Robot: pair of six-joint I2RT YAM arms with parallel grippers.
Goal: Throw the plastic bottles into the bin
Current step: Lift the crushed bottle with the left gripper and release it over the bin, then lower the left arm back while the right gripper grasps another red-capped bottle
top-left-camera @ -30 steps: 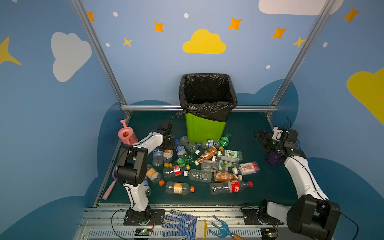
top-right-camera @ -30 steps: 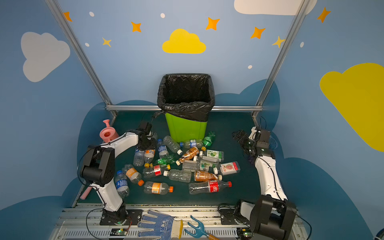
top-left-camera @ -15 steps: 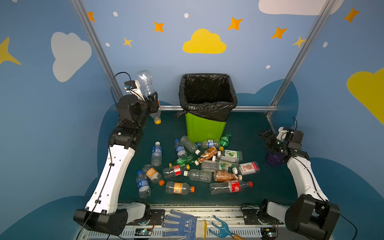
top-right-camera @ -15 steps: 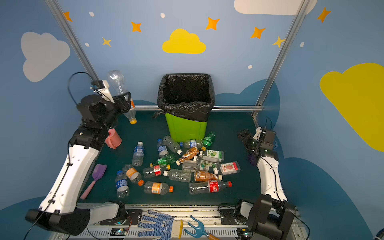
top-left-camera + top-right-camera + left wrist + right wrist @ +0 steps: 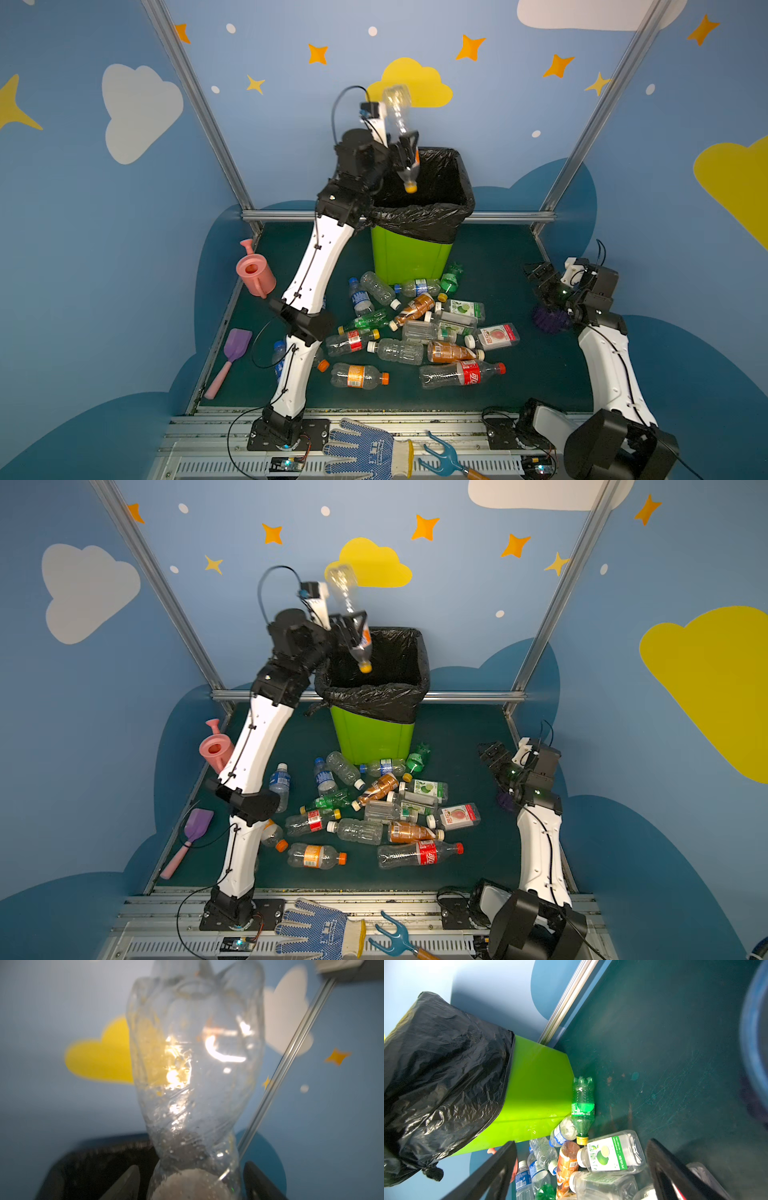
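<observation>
Left wrist view shows a clear bottle (image 5: 193,1084) between the left gripper's (image 5: 190,1180) fingers, with a sliver of gap on each side, so the jaws stand parted around it. In both top views it hangs cap-down over the mouth of the bin (image 5: 409,257). The other plastic bottles (image 5: 415,332) lie heaped before the bin. The right gripper (image 5: 540,276) hovers at the right, spread wide and empty.

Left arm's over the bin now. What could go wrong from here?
1. The clear plastic bottle with an orange cap stands cap-down in the open left gripper, near the left rim of the lime-green bin with a black bag; it could tip outside.
2. The left arm crowds that rim and could snag the bag.
</observation>
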